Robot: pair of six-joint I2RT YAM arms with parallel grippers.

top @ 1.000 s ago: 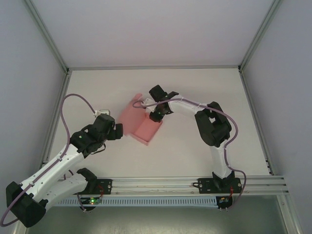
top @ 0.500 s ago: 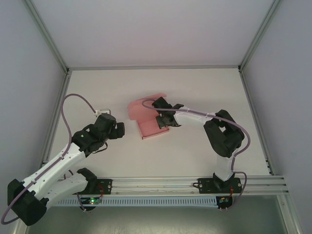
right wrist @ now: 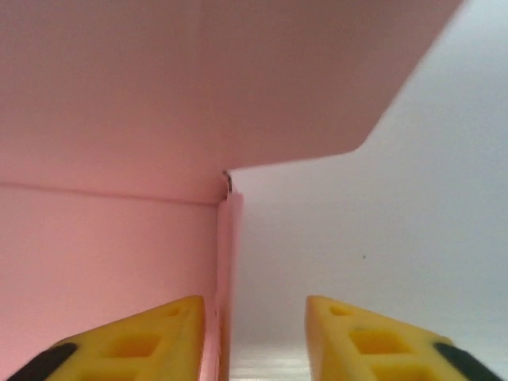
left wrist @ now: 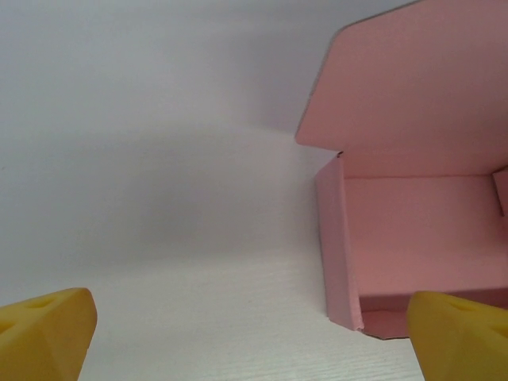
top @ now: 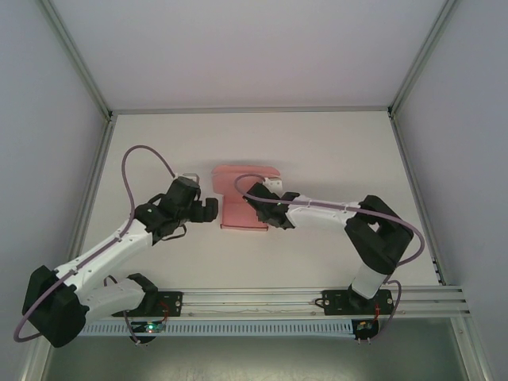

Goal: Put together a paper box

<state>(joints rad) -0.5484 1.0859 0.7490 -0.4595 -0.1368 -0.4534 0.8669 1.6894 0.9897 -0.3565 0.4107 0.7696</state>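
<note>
Beside the paper box point(top: 236, 213) hovers the left tool point(top: 211, 211).

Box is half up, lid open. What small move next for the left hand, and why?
Probably ease the left hand forward against the left wall of the paper box to brace it. That hand is open, facing this upright wall but apart from it, while the right hand straddles the right wall with jaws apart, not clamping it.

The box point(top: 235, 211) is thin pink card, partly folded into a shallow open tray. Its left side wall point(left wrist: 336, 238) stands upright and its lid flap point(left wrist: 413, 87) rises along the far edge. It lies mid-tabletop point(top: 333, 151).
</note>
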